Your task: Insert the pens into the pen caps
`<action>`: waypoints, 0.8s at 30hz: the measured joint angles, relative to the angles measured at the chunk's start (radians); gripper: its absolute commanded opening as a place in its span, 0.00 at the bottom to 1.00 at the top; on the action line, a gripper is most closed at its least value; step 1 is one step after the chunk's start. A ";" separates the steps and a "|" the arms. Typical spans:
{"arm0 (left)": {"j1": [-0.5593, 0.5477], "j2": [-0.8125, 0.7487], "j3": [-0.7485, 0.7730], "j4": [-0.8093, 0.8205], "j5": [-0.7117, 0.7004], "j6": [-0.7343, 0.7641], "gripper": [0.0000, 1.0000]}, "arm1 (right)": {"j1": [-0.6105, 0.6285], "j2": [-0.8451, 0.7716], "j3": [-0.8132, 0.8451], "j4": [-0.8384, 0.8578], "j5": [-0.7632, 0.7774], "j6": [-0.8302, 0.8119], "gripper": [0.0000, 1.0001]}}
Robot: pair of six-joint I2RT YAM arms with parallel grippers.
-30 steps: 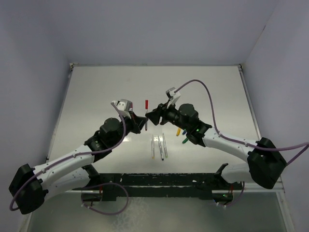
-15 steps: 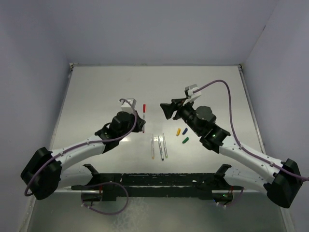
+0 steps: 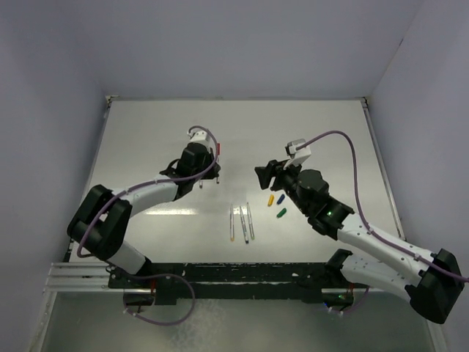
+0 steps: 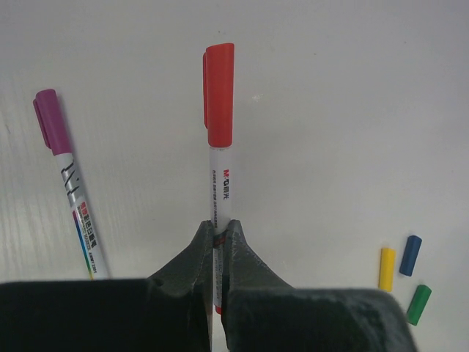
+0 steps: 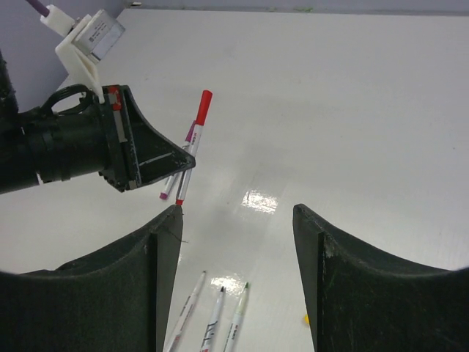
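1. Caps do the holding on this desk (image 3: 146,132). Furthest left, the magenta cap (image 4: 50,121) has a pen seated in it. That magenta pen (image 4: 73,187) lies flat on the desk, just beside the left gripper but apart from it.
2. Next, the red cap (image 4: 219,95) also has a pen seated in it. The left gripper (image 4: 220,233) is pinched narrowly on the white barrel of this red pen (image 4: 220,183), near its middle, with the capped end pointing away from the wrist. In the right wrist view the pen is tilted, cap end higher. Whether its lower end touches the desk I cannot tell.
3. Nearer the arm bases, three uncapped pens lie side by side, almost parallel: the first bare pen (image 3: 232,224), the second bare pen (image 3: 242,224) and the third bare pen (image 3: 250,220).
4. The right gripper (image 5: 236,213) hangs above the desk with its jaws spread wide and nothing between them.
5. Right of the bare pens lie three loose caps. The yellow cap (image 3: 270,199) and the blue cap (image 3: 280,198) lie just beside each other. The green cap (image 3: 281,213) lies a little nearer the bases. All three are apart from every pen.
6. Count: five pens, two capped and three bare; five caps, two on pens and three loose.
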 measured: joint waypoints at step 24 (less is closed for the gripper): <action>0.044 0.269 0.196 -0.240 -0.092 -0.074 0.11 | 0.000 0.010 -0.016 -0.016 0.013 0.023 0.63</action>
